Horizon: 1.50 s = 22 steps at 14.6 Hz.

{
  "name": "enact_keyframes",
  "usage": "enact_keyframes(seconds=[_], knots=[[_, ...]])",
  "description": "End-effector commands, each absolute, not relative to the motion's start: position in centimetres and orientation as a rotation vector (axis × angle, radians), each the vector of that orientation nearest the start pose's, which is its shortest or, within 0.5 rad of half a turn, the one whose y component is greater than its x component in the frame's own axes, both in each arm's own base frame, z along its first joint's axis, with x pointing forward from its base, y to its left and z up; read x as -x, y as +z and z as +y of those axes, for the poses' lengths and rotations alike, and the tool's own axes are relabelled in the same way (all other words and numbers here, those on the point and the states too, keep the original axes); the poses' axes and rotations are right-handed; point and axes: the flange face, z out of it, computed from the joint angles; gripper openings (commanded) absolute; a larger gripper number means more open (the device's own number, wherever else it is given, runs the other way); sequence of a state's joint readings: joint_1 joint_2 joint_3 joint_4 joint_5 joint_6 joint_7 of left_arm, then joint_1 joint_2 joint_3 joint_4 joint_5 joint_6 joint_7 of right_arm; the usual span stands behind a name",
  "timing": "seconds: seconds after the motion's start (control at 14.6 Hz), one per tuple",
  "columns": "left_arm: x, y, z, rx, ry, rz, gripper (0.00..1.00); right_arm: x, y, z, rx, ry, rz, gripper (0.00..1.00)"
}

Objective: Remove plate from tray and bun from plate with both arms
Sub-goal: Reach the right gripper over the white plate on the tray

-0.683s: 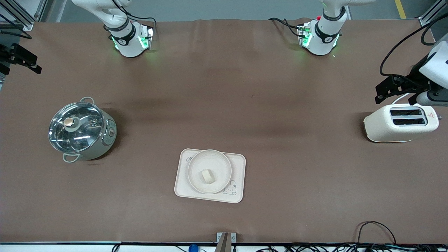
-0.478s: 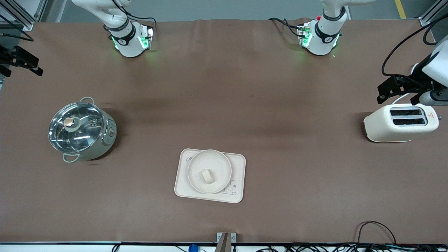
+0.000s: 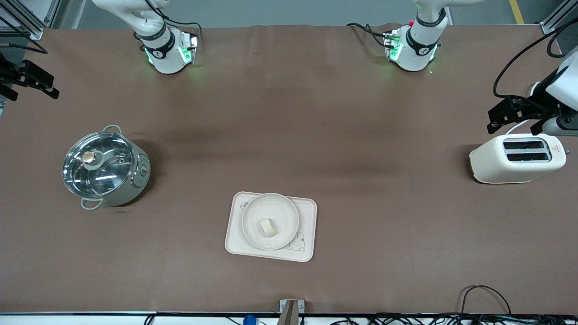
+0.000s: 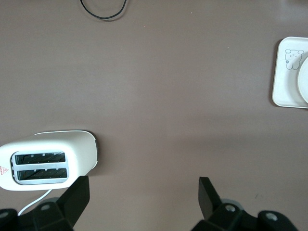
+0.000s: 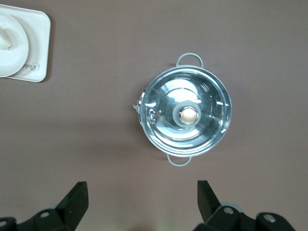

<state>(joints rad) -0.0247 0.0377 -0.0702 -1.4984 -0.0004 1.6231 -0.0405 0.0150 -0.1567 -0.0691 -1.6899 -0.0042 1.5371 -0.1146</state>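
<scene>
The bun [image 3: 267, 227] lies on the round plate [image 3: 275, 206], which sits on the rectangular tray [image 3: 306, 212] in the middle of the table, near the front camera. My left gripper [image 3: 508, 113] is open and empty, high over the table beside the toaster. My right gripper [image 3: 36, 81] is open and empty, high over the table edge at the right arm's end. The left wrist view shows its open gripper [image 4: 143, 197], the tray's rabbit corner [image 4: 288, 72] and the plate's edge [image 4: 305, 79]. The right wrist view shows its open gripper [image 5: 142, 199], the tray [image 5: 36, 62], plate [image 5: 12, 60] and bun [image 5: 5, 38].
A cream toaster [image 3: 517, 158] stands at the left arm's end of the table, also in the left wrist view [image 4: 48, 159]. A lidded steel pot [image 3: 104, 166] stands toward the right arm's end, also in the right wrist view [image 5: 185, 115]. Cables [image 3: 483, 298] lie at the near edge.
Both grippers have shifted slightly, staying high and open. The tray, plate and bun have not moved.
</scene>
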Motion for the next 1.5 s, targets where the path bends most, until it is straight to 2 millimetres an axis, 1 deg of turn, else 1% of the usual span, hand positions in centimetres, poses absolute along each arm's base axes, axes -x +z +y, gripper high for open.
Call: enact_keyframes(seconds=[0.0,0.07,0.14,0.27,0.41,0.48,0.55,0.75,0.82,0.89,0.96,1.02,1.09,1.16,1.23,1.3,1.37,1.43], knots=[[-57.0,64.8,-5.2,3.137,-0.126,0.086,1.0,-53.2,60.7,1.4,3.099,0.036,-0.176,1.0],[-56.9,64.9,-5.2,3.137,-0.128,0.084,1.0,-54.0,59.5,2.6,3.06,0.058,-0.186,1.0],[-56.8,64.9,-5.5,3.137,-0.126,0.084,1.0,-54.9,58.2,4.3,3.015,0.069,-0.203,1.0],[-56.7,64.9,-5.7,3.138,-0.126,0.089,1.0,-57.4,54.5,7.1,3.003,0.06,-0.159,1.0],[-56.7,64.8,-5.8,3.138,-0.123,0.093,1.0,-59.3,51.5,11.5,3.007,0.01,-0.156,1.0],[-56.8,64.7,-5.8,3.137,-0.121,0.101,1.0,-60.3,49.4,13.1,3.009,-0.011,-0.135,1.0],[-56.8,64.7,-5.8,3.137,-0.121,0.101,1.0,-61.4,47.2,14.2,3.002,-0.026,-0.1,1.0],[-56.8,64.7,-5.7,3.137,-0.121,0.096,1.0,-63.7,40.3,18.5,2.834,0.01,0.07,1.0],[-56.8,64.8,-5.7,3.137,-0.123,0.096,1.0,-64.2,38.6,20.6,2.786,0.022,0.126,1.0],[-56.8,64.7,-5.8,3.137,-0.121,0.098,1.0,-64.3,36.0,23.1,2.767,0.075,0.203,1.0],[-56.8,64.7,-5.8,3.138,-0.121,0.096,1.0,-64.5,33.4,24.8,2.765,0.134,0.29,1.0],[-56.8,64.8,-5.8,3.138,-0.123,0.096,1.0,-64.9,31.2,26.0,2.776,0.172,0.342,1.0],[-56.8,64.7,-5.8,3.137,-0.121,0.098,1.0,-65.4,29.0,27.1,2.785,0.195,0.347,1.0],[-56.8,64.6,-5.8,3.138,-0.119,0.096,1.0,-65.9,27.7,27.5,2.791,0.191,0.338,1.0],[-56.8,64.6,-5.7,3.137,-0.119,0.096,1.0,-66.7,26.2,27.6,2.792,0.134,0.35,1.0],[-56.8,64.6,-5.7,3.137,-0.114,0.091,1.0,-67.2,25.5,28.4,2.788,0.049,0.349,1.0],[-56.8,64.6,-5.7,3.137,-0.111,0.091,1.0,-67.2,24.1,30.0,2.79,-0.02,0.332,1.0],[-56.8,64.6,-5.7,3.137,-0.109,0.096,1.0,-67.7,23.4,30.7,2.786,-0.067,0.326,1.0]])
